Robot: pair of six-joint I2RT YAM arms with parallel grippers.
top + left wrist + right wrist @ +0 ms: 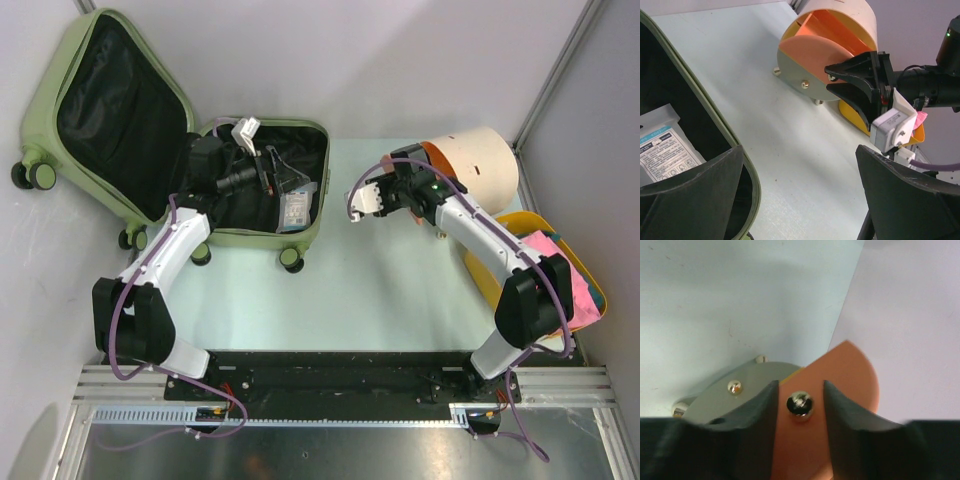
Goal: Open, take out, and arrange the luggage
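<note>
The pale green luggage (40,100) lies open at the back left, its lid (110,110) propped up and its black-lined base (300,140) holding a clear packet (296,208). My left gripper (255,180) hovers over the base, open wide with nothing between its fingers; in the left wrist view the luggage rim (715,107) runs under the left gripper (799,155). My right gripper (412,178) is at the cream drum (480,160). In the right wrist view the right gripper (800,390) stands open either side of a metal knob (799,405) on the orange door (855,375), with gaps both sides.
A yellow basket (520,218) with pink and coloured items stands at the right edge, just in front of the drum. The drum lies on its side on small brass feet (776,71). Grey walls close in at the back, left and right.
</note>
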